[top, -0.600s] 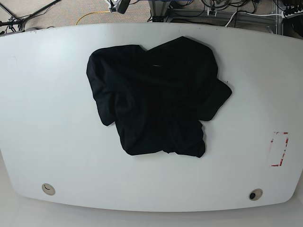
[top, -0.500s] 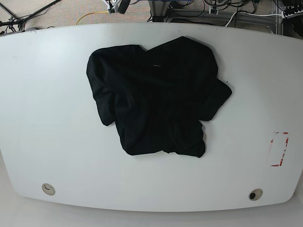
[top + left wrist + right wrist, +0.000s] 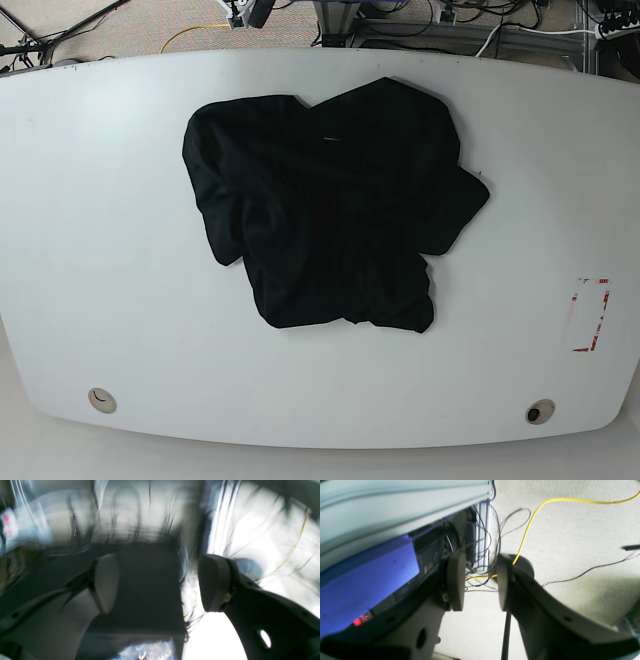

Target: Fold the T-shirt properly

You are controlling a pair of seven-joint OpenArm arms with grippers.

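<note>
The black T-shirt lies crumpled and unevenly spread on the white table, around the middle and toward the far side. Neither wrist view shows it. My left gripper is open and empty, away from the table. Its view is blurred, with a dark box and cables behind it. My right gripper is empty with its jaws a little apart, hanging over the carpet floor and cables beside the table's edge. Neither gripper touches the shirt.
A red-and-white rectangular marking is on the table at the right. Two round holes sit near the front edge. A yellow cable, dark wires and an aluminium frame post lie behind the table.
</note>
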